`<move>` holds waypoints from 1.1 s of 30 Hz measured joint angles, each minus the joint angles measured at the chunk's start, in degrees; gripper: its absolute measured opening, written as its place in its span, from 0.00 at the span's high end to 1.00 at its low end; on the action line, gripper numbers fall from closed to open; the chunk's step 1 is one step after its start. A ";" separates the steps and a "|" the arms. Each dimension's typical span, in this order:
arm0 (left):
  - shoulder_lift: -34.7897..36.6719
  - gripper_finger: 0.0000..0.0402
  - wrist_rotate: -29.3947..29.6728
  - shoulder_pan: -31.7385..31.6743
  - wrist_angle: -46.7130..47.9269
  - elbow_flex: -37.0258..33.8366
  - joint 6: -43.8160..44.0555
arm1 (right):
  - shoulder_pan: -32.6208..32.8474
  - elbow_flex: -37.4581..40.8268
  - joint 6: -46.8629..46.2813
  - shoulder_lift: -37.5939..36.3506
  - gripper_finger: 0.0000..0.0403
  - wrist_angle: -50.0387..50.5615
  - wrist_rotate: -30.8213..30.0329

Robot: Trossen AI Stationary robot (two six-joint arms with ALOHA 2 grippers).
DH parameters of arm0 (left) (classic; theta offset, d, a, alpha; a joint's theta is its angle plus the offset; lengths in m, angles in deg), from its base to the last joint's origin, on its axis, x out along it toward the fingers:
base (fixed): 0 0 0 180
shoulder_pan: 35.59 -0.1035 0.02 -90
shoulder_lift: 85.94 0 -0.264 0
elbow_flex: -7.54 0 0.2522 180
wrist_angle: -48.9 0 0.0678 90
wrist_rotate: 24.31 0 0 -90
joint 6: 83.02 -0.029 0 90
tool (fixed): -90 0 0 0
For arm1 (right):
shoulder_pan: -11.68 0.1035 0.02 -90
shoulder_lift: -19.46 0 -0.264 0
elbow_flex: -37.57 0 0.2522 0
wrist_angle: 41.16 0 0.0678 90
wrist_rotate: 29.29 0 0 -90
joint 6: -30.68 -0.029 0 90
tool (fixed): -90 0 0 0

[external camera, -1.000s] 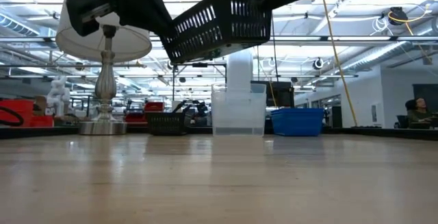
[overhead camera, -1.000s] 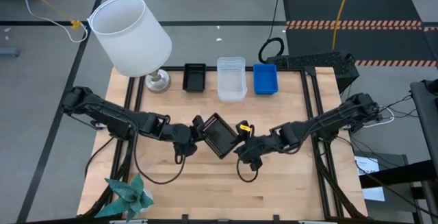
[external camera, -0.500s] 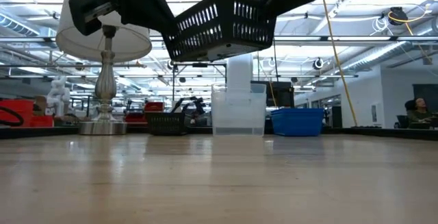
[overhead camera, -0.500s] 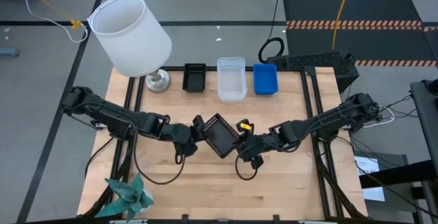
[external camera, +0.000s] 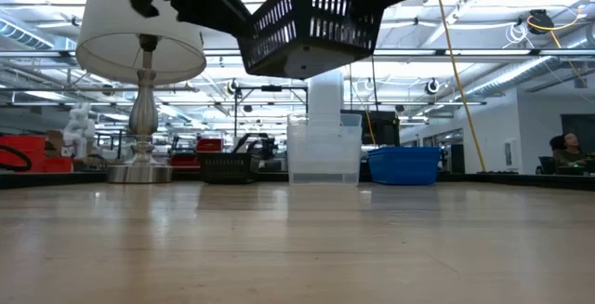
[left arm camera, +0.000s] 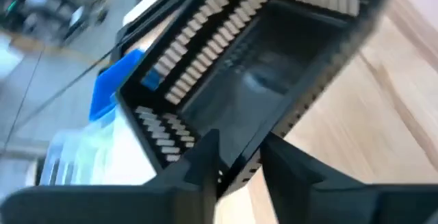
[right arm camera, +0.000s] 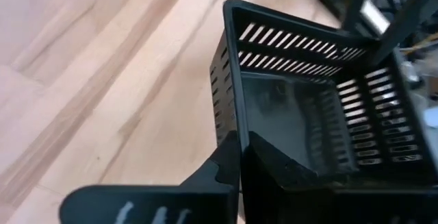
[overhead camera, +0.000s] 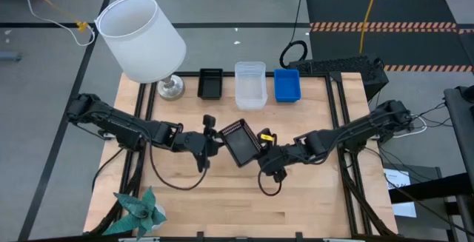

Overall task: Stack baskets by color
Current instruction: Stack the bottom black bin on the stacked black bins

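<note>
at the centre of the high view we see a black slotted basket (overhead camera: 240,142) held off the table (overhead camera: 296,205), its rim pinched by the right gripper (overhead camera: 261,152); the left gripper (overhead camera: 210,135) sits parted just beside it.

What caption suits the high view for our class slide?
Right gripper pinches a black basket in mid-air as the left gripper lets go.

Tilted black slatted basket (overhead camera: 239,143) aloft; black, clear, blue baskets behind.
</note>
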State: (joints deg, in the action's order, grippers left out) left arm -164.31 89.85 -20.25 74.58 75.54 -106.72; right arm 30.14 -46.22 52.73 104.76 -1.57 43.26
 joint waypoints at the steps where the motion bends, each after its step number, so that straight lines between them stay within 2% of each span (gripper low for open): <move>1: 0.00 0.71 1.14 0.00 -0.09 0.00 2.18 | 0.00 0.01 -0.07 -0.49 0.98 0.10 -1.06; 7: 0.68 0.52 1.63 0.22 -0.70 0.39 10.03 | -0.17 0.04 -1.42 -3.47 0.98 0.45 -3.81; 13: 2.55 0.44 1.47 0.44 -0.13 2.93 17.46 | -1.08 0.04 -2.46 -4.30 0.98 0.27 -4.73; 16: 3.03 0.43 1.60 0.57 0.18 4.81 20.27 | -2.34 0.01 -3.25 -4.04 0.98 0.14 -7.39; 20: 3.18 0.45 4.58 0.46 -0.18 8.83 18.54 | -3.96 0.01 -3.77 -3.83 0.98 0.29 -10.17; 23: 3.23 0.47 4.25 0.65 -0.41 11.30 19.03 | -4.75 0.01 -4.03 -3.90 0.98 -0.29 -12.48; 30: 1.89 0.47 4.65 2.47 -0.43 11.67 17.65 | -5.13 0.01 -2.33 -1.80 0.98 -4.22 -23.17; 33: 0.80 0.47 4.75 2.63 -0.79 11.66 14.65 | -5.50 0.01 -0.39 -0.13 0.98 -6.47 -24.06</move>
State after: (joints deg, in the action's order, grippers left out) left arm -163.51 94.60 -17.63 73.80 87.20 -92.07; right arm 24.63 -46.21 52.35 104.63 -8.04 19.20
